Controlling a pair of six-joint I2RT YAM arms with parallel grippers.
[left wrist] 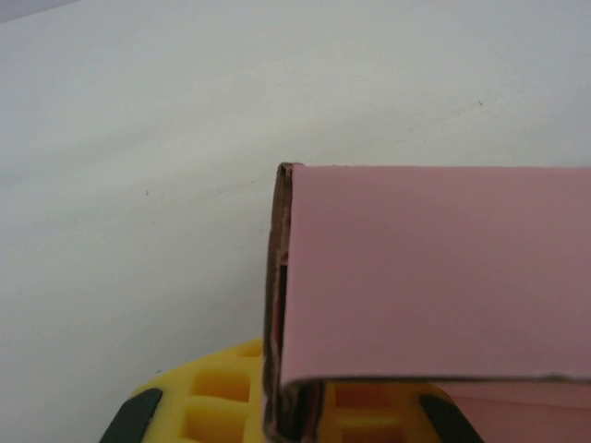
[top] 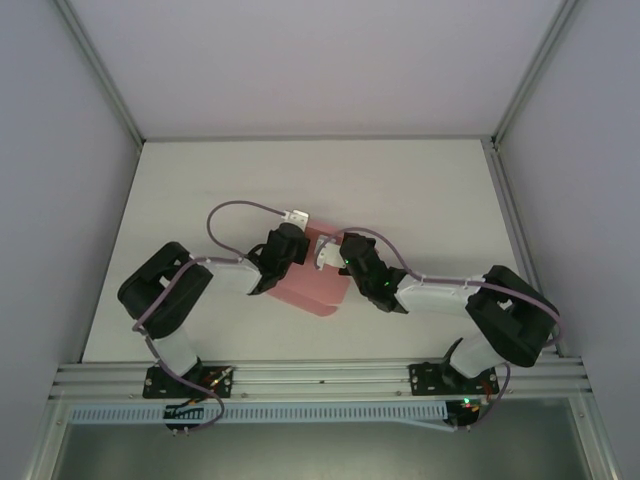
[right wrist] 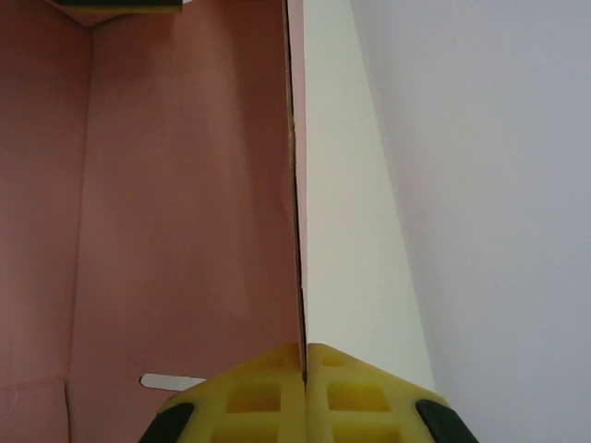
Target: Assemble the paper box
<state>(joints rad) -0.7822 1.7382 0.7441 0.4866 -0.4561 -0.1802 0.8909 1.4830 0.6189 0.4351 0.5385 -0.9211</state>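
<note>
arms bent inward, left gripper (top: 303,243), right gripper (right wrist: 303,365) pinching paper box (top: 318,293)

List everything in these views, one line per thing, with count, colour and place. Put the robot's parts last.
paper box: one, pink, mid-table between the two grippers, partly folded, with one panel standing up.
table: one, white, under the box and arms.
enclosure walls: three, pale grey, on the left, right and far sides.
metal rail: one, silver, along the near edge, carrying both arm bases.
cables: two, lilac, one looping from each arm.
left arm: one, black and white, near left, reaching to the box.
right arm: one, black and white, near right, reaching to the box.
left gripper: one, yellow pads, closed on a folded edge of the box.
right gripper: one, yellow pads, pinching a box panel's edge.
</note>
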